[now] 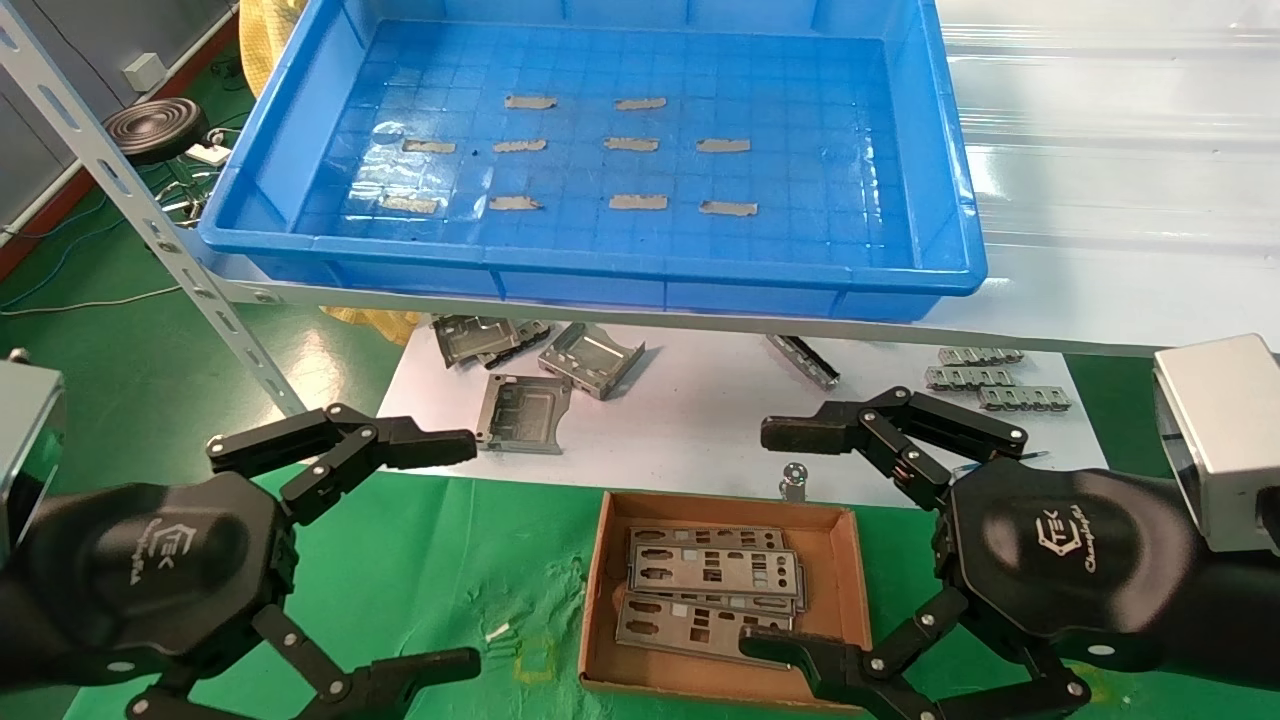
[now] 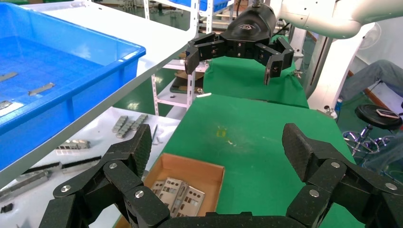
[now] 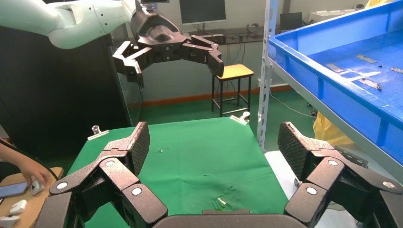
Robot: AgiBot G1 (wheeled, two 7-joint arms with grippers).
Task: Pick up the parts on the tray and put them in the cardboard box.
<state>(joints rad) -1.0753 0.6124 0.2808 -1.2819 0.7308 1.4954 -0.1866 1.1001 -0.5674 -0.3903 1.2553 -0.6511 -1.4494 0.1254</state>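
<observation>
The blue tray (image 1: pixel 600 270) sits on the upper shelf; its floor shows only rows of small grey tape strips (image 1: pixel 630 145), with no parts on it. The cardboard box (image 1: pixel 597 590) lies on the green cloth below and holds several stacked silver-grey parts (image 1: pixel 715 580). My left gripper (image 1: pixel 472 552) hangs open to the left of the box, nothing between its fingers. My right gripper (image 1: pixel 755 540) is open at the box's right side, its lower finger over the near right corner. The left wrist view shows the box (image 2: pixel 195 168) and parts (image 2: pixel 178 194) below the open left gripper (image 2: pixel 216 142).
Folded grey metal brackets (image 1: pixel 590 358) and short grey strips (image 1: pixel 985 380) lie on a white sheet under the shelf, behind the box. A perforated shelf post (image 1: pixel 150 215) slants down at the left. A small round metal piece (image 1: pixel 795 475) sits by the box's far edge.
</observation>
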